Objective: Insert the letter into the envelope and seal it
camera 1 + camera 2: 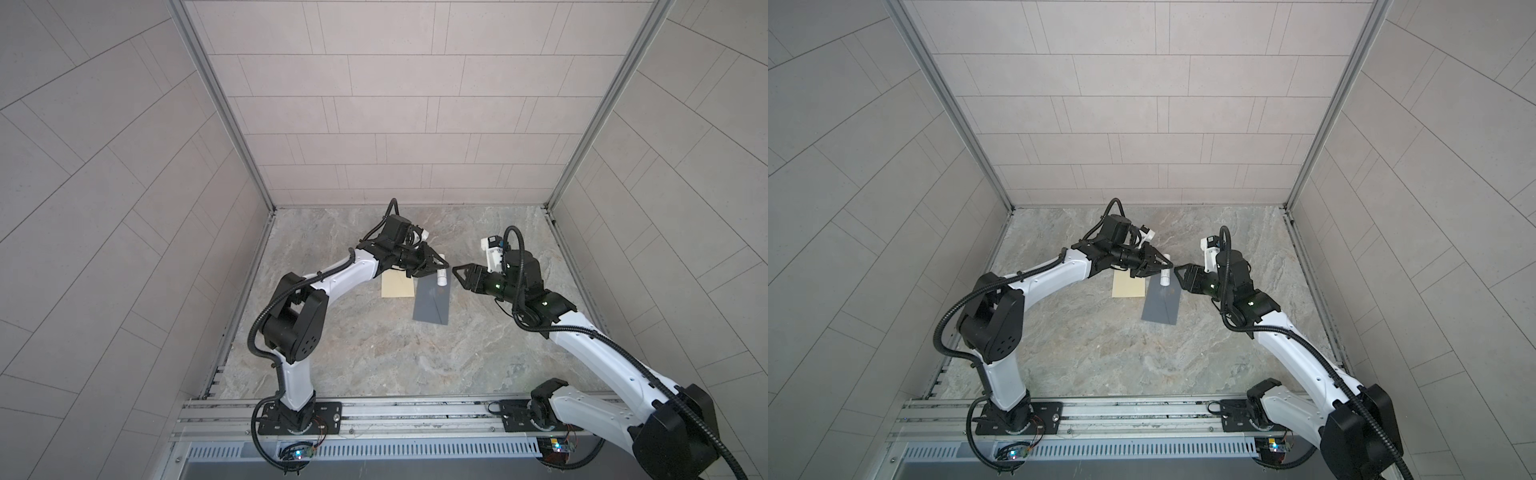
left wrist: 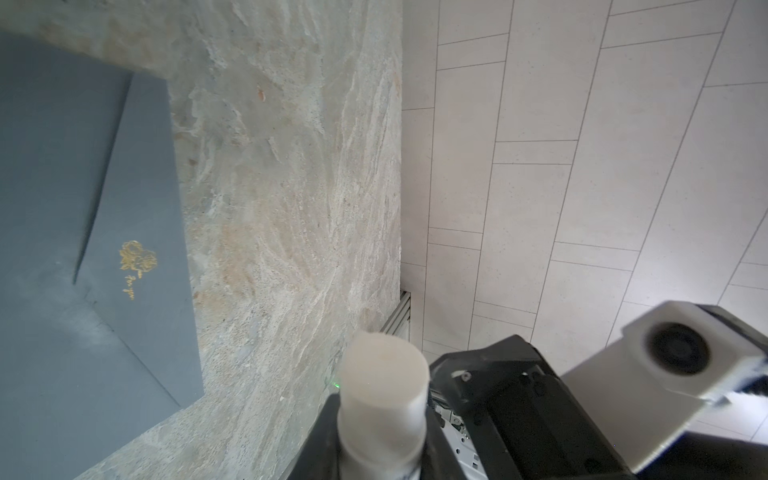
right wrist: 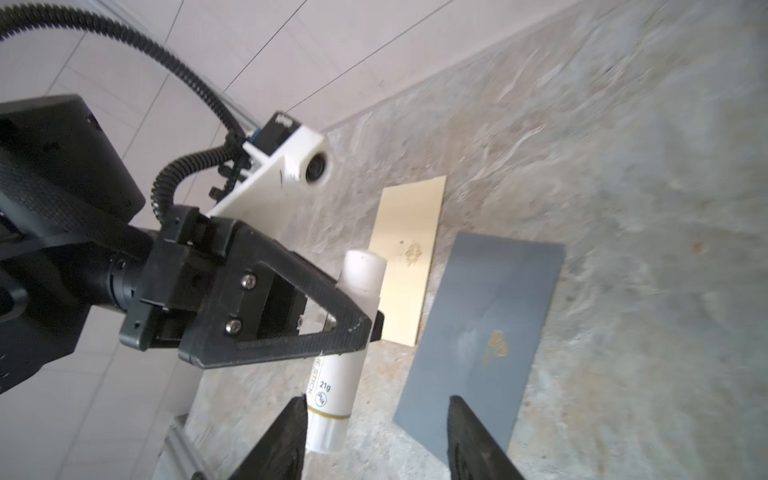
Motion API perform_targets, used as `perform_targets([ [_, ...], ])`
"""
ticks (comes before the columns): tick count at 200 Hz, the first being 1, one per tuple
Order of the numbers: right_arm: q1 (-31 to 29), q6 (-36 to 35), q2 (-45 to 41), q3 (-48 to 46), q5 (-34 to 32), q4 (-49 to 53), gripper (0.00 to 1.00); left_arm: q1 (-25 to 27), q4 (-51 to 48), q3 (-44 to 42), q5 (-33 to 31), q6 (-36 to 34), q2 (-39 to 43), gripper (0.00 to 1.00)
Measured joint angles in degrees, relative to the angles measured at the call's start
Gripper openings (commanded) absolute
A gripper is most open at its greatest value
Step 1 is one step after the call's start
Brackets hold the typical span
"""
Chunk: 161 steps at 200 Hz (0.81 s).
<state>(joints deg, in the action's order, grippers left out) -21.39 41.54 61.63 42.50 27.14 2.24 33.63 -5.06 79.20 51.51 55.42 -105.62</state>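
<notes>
**Left hand (image 3: 365,328) grips the glue stick, letter not yet in**

The left hand is closed around the middle of a white glue stick (image 3: 345,374), holding it clear of the bench (image 1: 374,353) above the far end of the envelope. The right hand (image 3: 376,403) faces it from the other side with its jaws apart and nothing between them. One of its fingertips (image 3: 297,411) sits just beside the stick's banded end, and whether they touch cannot be told.

The cream letter (image 1: 397,286) lies flat on the bench, outside the grey envelope (image 1: 432,303) and just beside its long edge. The two do not overlap. The envelope also lies flat, its flap apparently folded down with the gold emblem facing up (the left wrist view shows the diagonal fold line plainly).

The step in hand looks like readying the glue stick between the two hands, by either a hand-over or an uncapping. Whether a cap is on the upper end is not clear. The main work remains, since nothing is inserted or sealed.

The next move probably calls for the stick to be parked or held aside so that a free hand can lift the flap and slide the thin card in. Paper lying flat on stone offers little edge to pinch, so the flap and the letter will each need a low, careful approach, perhaps with the other hand steadying the envelope.
</notes>
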Motion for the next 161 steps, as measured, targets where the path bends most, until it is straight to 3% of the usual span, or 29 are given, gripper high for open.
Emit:
perform_targets([
  [44, 0.02, 4.94, 4.24, -1.73, 10.69, -8.13, 0.45, 0.33, 2.91, -0.04, 1.27, 0.02, 1.05, 0.00],
  [72, 0.02, 7.34, 5.03, -1.70, 12.00, -10.21, 0.24, 0.52, 4.11, -0.07, 1.09, -0.02, 1.07, 0.00],
  [95, 0.09, 8.28, 5.51, -1.09, 11.10, -9.55, 0.12, 0.35, 4.94, -0.07, 0.22, -0.20, 1.07, 0.00],
  [125, -3.85, 3.91, 6.12, 5.09, 1.40, 2.01, 0.06, 0.37, 4.31, -0.04, -1.31, 0.42, 1.07, 0.00],
  [161, -15.93, -3.96, 11.04, 16.17, -24.70, 19.41, 0.03, 0.52, 0.39, 0.31, -3.96, 2.56, 1.07, 0.00],
])
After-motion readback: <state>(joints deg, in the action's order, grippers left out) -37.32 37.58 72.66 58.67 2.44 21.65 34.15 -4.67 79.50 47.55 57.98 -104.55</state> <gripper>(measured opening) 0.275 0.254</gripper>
